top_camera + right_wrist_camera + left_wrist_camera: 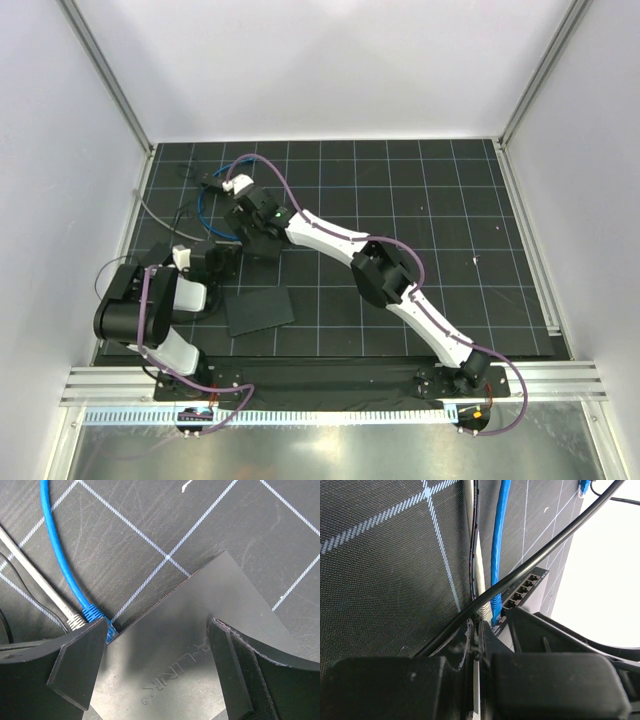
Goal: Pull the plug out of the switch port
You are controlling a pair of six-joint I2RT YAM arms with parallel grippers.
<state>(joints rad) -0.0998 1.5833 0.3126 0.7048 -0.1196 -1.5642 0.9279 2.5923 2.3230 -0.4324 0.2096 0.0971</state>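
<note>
Right wrist view: task not done. The plug (95,615) is still seated in the edge of the black box (200,595), and nothing shows it backed out at all. The right gripper (159,630) has its jaws spread wide over the top of the box and holds nothing. The box lid fills the gap between the jaws, and whether the pads touch it cannot be told. The plug sits just outside the jaw on the left of this view, very near its tip, not between the jaws. The blue cable (55,555) runs from the plug out ahead of the jaws across the mat (150,520). The grey cable (35,577) is plugged in just beside it, on the side away from the jaws. In the left wrist view, the left gripper (479,665) has its jaws pressed together, just short of the box edge. The plug's port (501,615) lies directly ahead of the tips, and a black wire (545,545) crosses in front. A pale strip shows in the seam between those jaws; whether they pinch anything cannot be told. Likely left to do: get the right jaws around the plug body, close on it, press the latch if it has one, and draw it straight out, probably while the box is kept from sliding. So all of the pull is left, as far as the pictures show.
</note>
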